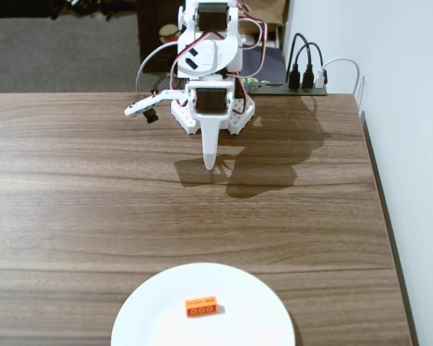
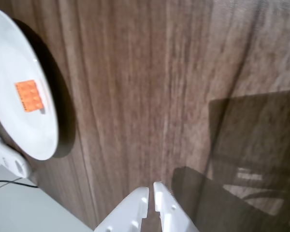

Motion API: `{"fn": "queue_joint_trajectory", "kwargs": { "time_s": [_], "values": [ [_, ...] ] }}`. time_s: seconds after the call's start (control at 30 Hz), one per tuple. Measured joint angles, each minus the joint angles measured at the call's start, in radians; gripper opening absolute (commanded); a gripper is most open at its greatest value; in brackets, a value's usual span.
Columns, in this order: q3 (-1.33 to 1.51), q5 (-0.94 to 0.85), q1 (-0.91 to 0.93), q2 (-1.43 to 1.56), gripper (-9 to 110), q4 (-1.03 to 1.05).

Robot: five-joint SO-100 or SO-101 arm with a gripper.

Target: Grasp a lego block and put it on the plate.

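- Gripper [image 2: 151,189] first: from my remote seat I see its two white fingers pressed nearly together with nothing between them, so it is closed and empty.
- On the fixed view the gripper [image 1: 210,164] points down at the wooden table [image 1: 72,187], near the arm's base at twelve o'clock.
- I find the lego block [image 1: 201,307], orange and studded, lying on the plate [image 1: 151,310] at six o'clock of that view, well apart from the gripper.
- On the wrist view the plate [image 2: 19,130] sits at nine to ten o'clock, the lego block [image 2: 29,95] resting on its white surface.
- Cables plug into a power strip [image 1: 303,83] at one o'clock, behind the table.
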Motion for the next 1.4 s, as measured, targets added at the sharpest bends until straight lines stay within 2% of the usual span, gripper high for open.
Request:
{"fn": "queue_joint_trajectory", "kwargs": {
  "time_s": [1.4],
  "values": [
    [0.0,0.0,0.002,0.018,1,0.005]
  ]
}}
